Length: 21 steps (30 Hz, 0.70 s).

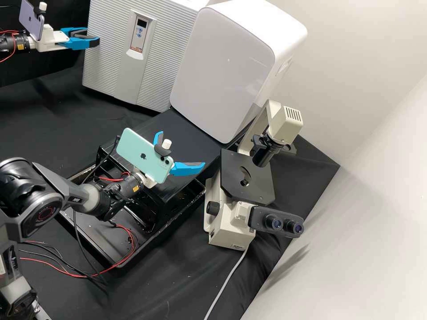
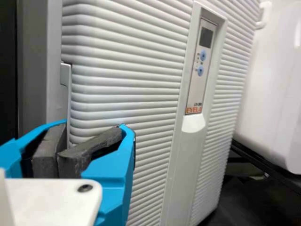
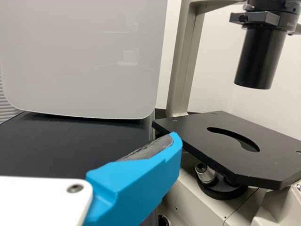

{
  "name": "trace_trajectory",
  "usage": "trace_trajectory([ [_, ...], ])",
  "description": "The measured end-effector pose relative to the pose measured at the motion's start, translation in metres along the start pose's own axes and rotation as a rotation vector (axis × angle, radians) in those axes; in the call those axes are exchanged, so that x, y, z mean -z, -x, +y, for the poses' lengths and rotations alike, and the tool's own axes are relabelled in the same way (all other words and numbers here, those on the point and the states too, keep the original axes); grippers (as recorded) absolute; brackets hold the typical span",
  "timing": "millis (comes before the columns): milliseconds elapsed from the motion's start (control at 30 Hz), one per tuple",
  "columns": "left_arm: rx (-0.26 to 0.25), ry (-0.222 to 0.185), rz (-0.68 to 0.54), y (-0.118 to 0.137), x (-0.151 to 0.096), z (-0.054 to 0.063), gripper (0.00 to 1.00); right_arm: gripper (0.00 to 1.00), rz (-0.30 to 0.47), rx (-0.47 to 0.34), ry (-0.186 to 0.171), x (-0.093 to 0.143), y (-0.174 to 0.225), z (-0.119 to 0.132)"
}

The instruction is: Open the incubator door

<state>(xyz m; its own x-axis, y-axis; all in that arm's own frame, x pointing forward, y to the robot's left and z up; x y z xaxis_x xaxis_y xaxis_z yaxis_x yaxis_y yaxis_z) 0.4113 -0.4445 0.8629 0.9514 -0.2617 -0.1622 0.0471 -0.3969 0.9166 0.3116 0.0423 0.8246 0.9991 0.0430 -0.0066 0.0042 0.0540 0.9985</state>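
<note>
Black bench (image 1: 49, 118) | incubator (image 1: 164, 51) pale, ribbed; door (image 1: 104, 62) closed | left pincer (image 1: 96, 41) pressed together | right pincer (image 1: 182, 149) spread

There it was: orange-red lettering (image 2: 194, 110) low on the control panel (image 2: 196, 89) of the incubator (image 2: 131, 61), and bitten-apple signs (image 1: 143, 156) on the mint phone (image 1: 132, 146) and the lilac phone (image 1: 33, 26)!

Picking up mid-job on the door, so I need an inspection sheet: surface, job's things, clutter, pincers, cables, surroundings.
Surface: wrinkled black cloth.
Job's things: incubator door appears closed.
Clutter: black tray with pale specks, beneath a black stand.
Pincers: left pincer shut at the incubator's side edge; right pincer open by the stand.
Cables: red and black cables loop over tray and cloth; grey cable at the microscope.
Surroundings: white cabinet beside the incubator.
</note>
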Motion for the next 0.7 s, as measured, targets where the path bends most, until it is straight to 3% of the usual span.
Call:
trace_trajectory([
  [367, 0.055, -0.064, -0.136, 0.047, -0.033, -0.001, 0.0, 1.0, 0.0, 0.0, 0.0, 0.0, 0.0, 0.0],
  [500, 0.014, -0.081, -0.227, 0.065, -0.052, 0.006, 0.0, 1.0, 0.0, 0.0, 0.0, 0.0, 0.0, 0.0],
  [600, 0.032, -0.103, -0.257, 0.077, -0.062, 0.006, 0.0, 1.0, 0.0, 0.0, 0.0, 0.0, 0.0, 0.0],
  [700, -0.005, -0.115, -0.291, 0.092, -0.074, 0.013, 0.0, 1.0, 0.0, 0.0, 0.0, 0.0, 0.0, 0.0],
])
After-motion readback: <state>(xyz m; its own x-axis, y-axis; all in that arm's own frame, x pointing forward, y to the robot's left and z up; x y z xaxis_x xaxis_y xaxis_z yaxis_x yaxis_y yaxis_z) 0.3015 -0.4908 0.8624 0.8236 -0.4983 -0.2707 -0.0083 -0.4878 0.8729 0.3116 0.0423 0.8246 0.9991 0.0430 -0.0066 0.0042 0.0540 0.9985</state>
